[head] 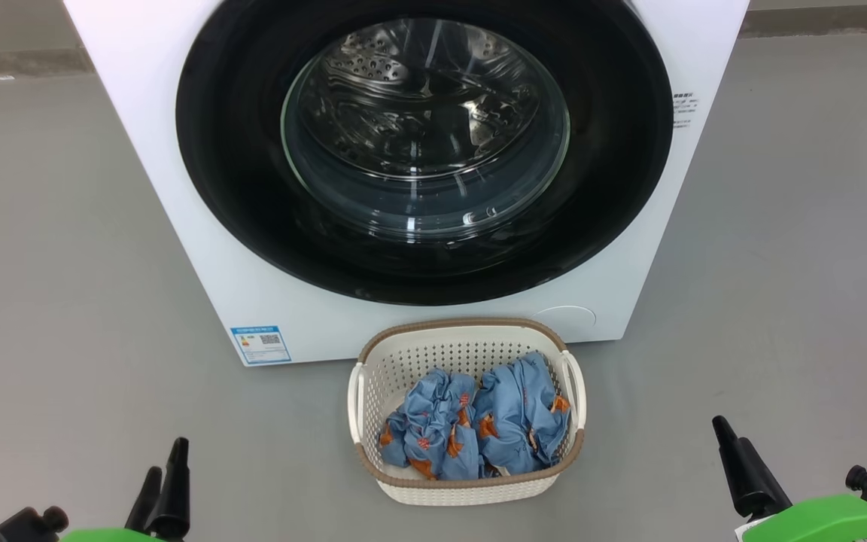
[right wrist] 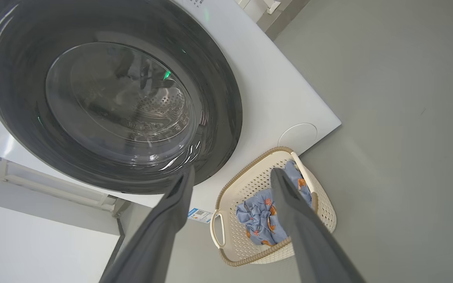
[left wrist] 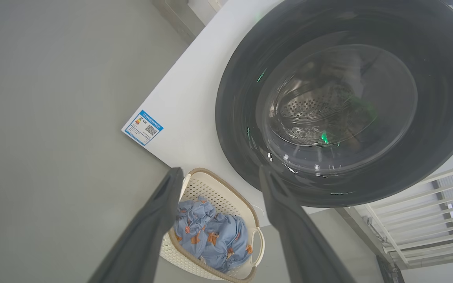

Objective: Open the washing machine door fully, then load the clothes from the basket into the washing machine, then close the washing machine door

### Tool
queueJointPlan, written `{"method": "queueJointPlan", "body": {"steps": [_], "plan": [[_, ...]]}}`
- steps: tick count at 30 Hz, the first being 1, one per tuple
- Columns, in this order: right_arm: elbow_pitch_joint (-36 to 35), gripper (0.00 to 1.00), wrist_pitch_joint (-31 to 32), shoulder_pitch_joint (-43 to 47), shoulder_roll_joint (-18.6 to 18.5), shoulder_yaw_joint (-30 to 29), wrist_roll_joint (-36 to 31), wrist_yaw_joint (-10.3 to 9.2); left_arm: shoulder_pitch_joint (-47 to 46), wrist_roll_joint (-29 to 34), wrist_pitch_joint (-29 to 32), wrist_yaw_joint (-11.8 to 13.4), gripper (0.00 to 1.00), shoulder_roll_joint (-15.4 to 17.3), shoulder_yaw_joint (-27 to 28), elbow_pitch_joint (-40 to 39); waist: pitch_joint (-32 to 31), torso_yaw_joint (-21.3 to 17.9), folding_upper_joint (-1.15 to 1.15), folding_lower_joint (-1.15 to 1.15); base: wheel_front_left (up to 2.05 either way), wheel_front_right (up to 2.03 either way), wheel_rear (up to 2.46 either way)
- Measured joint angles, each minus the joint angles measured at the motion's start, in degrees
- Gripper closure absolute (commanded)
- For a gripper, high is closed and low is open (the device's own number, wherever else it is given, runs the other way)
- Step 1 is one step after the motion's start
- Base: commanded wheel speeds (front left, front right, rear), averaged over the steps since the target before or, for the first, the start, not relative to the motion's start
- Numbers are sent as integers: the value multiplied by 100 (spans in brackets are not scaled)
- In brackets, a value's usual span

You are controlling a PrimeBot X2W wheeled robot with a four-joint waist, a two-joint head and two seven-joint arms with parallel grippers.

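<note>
Door (head: 238,150) glossy, round | basket (head: 463,352) perforated, clothes (head: 512,421) crumpled | left fingers (left wrist: 148,232), right fingers (right wrist: 309,236) apart, empty

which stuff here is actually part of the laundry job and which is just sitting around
Part of the job:
- washing machine
- its round door, shut
- basket on the floor in front of it
- two blue clothes in the basket

Just there:
- blue label sticker on the machine
- white slatted frame beside the machine
- grey floor
</note>
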Motion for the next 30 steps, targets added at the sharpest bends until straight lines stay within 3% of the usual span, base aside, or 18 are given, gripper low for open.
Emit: {"method": "queueJointPlan", "body": {"steps": [30], "plan": [[254,0,-477,-102,-455,425,-2035,1,1,2093,-485,-5,0,153,-141,-93,-23,30,0,0,0,0,0]]}}
